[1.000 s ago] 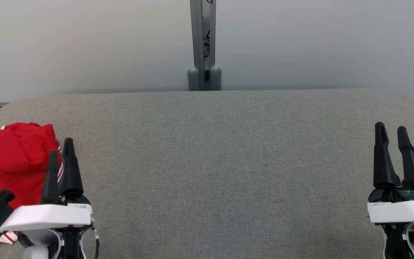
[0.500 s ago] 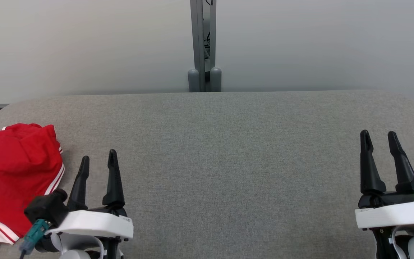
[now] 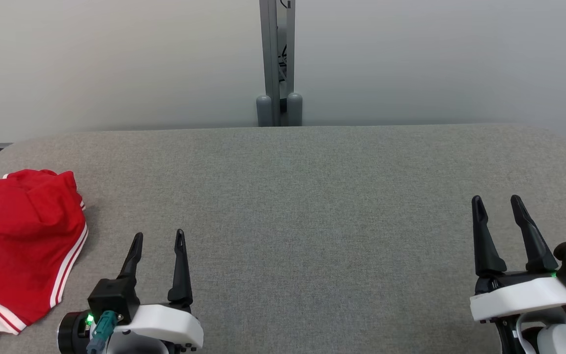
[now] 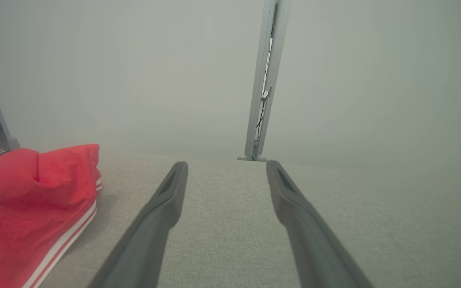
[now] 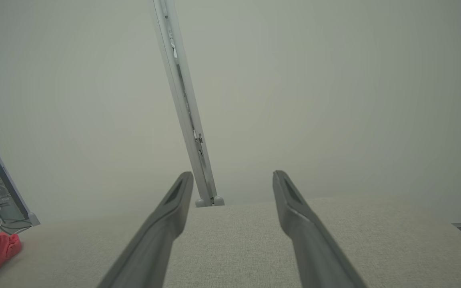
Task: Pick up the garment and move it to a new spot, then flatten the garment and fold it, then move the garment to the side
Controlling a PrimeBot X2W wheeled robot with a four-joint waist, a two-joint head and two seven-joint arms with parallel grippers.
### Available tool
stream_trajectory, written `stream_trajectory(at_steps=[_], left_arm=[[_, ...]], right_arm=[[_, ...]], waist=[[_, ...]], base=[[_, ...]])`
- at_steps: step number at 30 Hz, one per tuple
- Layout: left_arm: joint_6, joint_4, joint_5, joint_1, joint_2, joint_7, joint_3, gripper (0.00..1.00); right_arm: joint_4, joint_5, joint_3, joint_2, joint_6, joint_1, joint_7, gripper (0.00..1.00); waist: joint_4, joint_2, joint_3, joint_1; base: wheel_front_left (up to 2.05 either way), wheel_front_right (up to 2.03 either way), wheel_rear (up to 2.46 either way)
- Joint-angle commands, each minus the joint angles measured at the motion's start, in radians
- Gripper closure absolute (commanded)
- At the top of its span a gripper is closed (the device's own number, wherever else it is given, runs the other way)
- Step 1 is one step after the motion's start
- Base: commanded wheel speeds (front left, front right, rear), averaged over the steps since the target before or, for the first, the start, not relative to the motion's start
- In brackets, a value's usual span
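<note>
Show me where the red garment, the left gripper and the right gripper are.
red garment [image 3: 22, 246], head view, middle of the red cloth.
left gripper [image 3: 159, 233], head view, midway between its fingertips.
right gripper [image 3: 495, 197], head view, midway between its fingertips.

The left hand [image 3: 159, 233] has pulled away from the red garment [image 3: 17, 246] and now stands apart beside it; the right hand [image 3: 495, 197] has slid back and inward.

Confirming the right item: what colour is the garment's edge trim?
White stripes on the red garment; head view shows it best.
</note>
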Motion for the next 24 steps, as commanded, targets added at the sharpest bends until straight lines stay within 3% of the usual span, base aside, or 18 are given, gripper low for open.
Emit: stream_trajectory(at_steps=[1, 12, 24], left_arm=[[0.013, -0.001, 0.023, -0.016, 0.006, -0.010, -0.008, 0.00], [0.071, 0.042, 0.101, -0.014, 0.017, -0.037, -0.042, 0.00], [0.050, 0.061, 0.124, 0.009, -0.009, -0.061, 0.008, 0.00]], right_arm=[[0.007, -0.024, 0.004, -0.010, 0.004, -0.020, -0.011, 0.00], [0.068, -0.116, 0.016, -0.011, 0.004, -0.034, -0.031, 0.00], [0.126, -0.136, 0.026, -0.012, 0.005, -0.047, -0.048, 0.00]], waist=[[0.000, 0.0000, 0.000, 0.0000], [-0.003, 0.0000, -0.005, 0.0000], [-0.003, 0.0000, -0.010, 0.0000]], base=[[0.00, 0.00, 0.00], [0.00, 0.00, 0.00], [0.00, 0.00, 0.00]])
